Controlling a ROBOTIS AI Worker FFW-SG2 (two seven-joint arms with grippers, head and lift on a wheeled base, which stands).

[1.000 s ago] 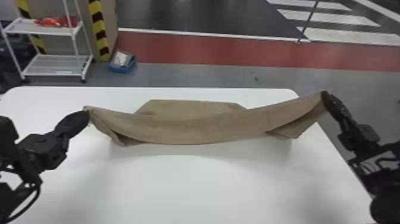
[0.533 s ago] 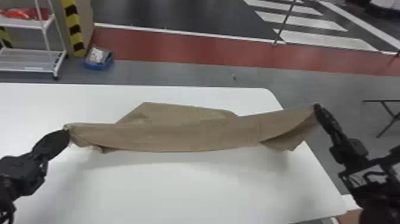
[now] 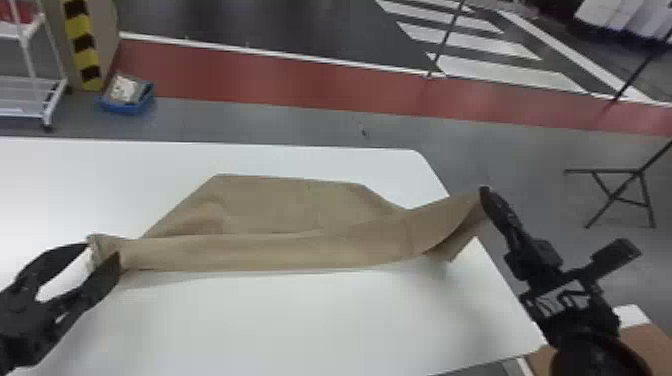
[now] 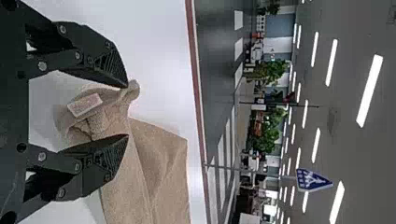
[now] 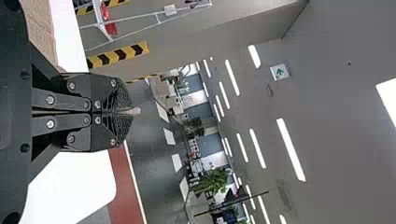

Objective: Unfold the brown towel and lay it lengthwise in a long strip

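Observation:
The brown towel (image 3: 280,252) stretches across the white table as a long band, with a wider layer lying behind it toward the far edge. At its left end my left gripper (image 3: 104,251) is open, its fingers on either side of the bunched end. In the left wrist view the left gripper (image 4: 127,111) stands apart around the towel's end (image 4: 109,114), which has a small pale label. My right gripper (image 3: 484,190) holds the right corner raised beyond the table's right edge. In the right wrist view, the right gripper (image 5: 133,111) is closed, a bit of cloth poking out at its tips.
The white table (image 3: 300,320) has its right edge under the right arm. A brown box (image 3: 645,345) is at the lower right. Beyond the table stand a white shelf cart (image 3: 30,60), a blue bin (image 3: 127,102) and a black folding stand (image 3: 620,190).
My left gripper has opened at the towel's left end. The band hangs lower and closer to the table, while the right gripper still holds its corner. The head view has shifted to the right.

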